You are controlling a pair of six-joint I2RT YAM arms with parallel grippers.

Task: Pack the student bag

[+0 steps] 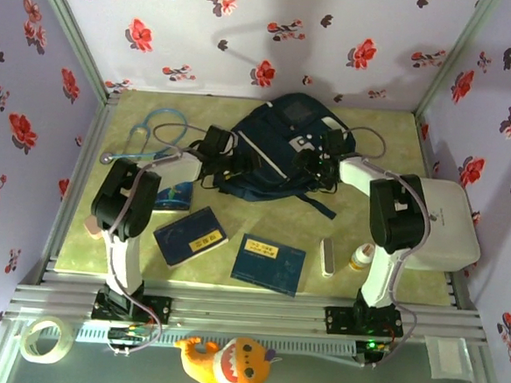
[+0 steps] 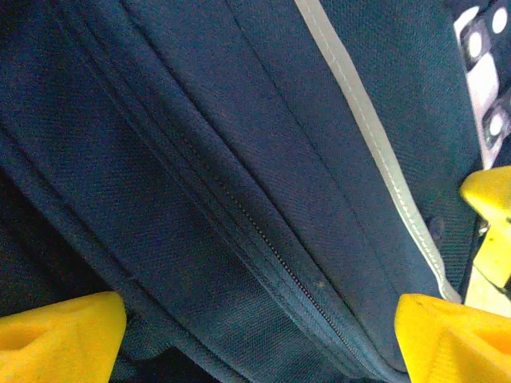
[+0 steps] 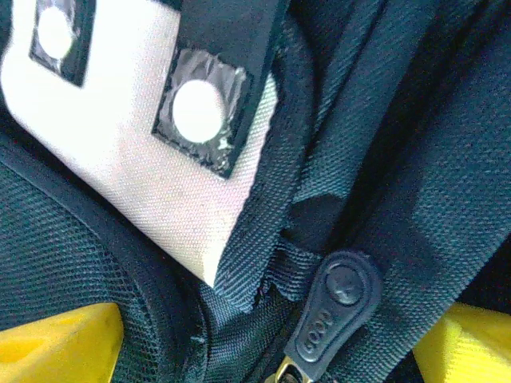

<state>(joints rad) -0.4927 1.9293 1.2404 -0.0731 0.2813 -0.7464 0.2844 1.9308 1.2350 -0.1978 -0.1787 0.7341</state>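
Student bag point(image 1: 276, 149) lies flat, far middle of table point(image 1: 200, 109), zip seam point(image 2: 263, 247) looks closed | step: unzip; centre right gripper point(image 3: 263, 347) on zipper pull point(image 3: 335, 311), pinch squarely, left gripper point(image 2: 255, 339) steadying fabric | both grippers spread wide, holding nothing, fingers straddling bag fabric

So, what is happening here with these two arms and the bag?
Both arms reach over the student bag, which lies on the table. The left gripper is open above a closed zipper. The right gripper is open too, with a zipper pull between its fingers. Nothing is gripped. A blue book and a second blue book lie nearby, not yet packed.
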